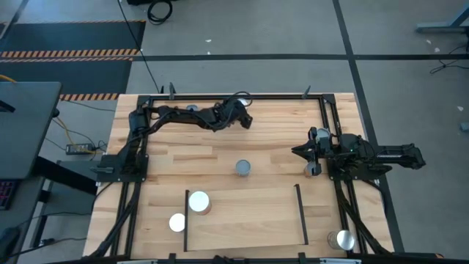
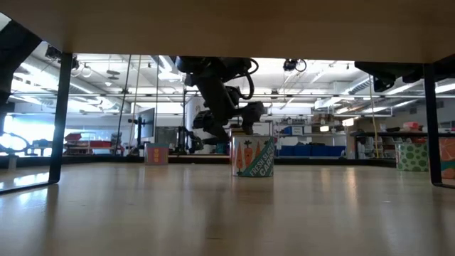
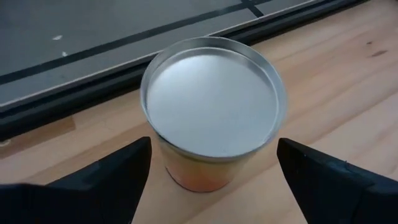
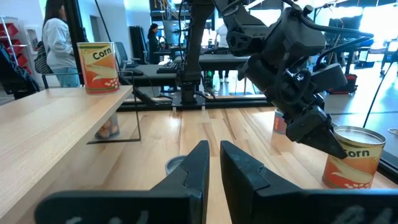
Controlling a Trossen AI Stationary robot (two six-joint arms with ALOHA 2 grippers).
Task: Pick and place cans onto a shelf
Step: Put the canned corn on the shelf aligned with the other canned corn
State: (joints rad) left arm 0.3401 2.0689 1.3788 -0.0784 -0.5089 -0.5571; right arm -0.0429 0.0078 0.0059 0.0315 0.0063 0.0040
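Presently: left gripper [image 3: 211, 180], released, fingers flanking a silver-topped corn can [image 3: 211, 109] at the table's far edge. Judged best: descend squarely, clench low on its wall. Right gripper [image 1: 299, 151], clenched empty, waits well apart. Another can [image 1: 242, 169] stands between pincer and shelf [image 1: 249, 220]; lift over it.

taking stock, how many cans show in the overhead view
8: grey-topped can mid-table, two white-topped cans by the left rail, silver-topped can outside the right rail, one at the left gripper, one by the left arm, two beside the right gripper; others may be hidden.
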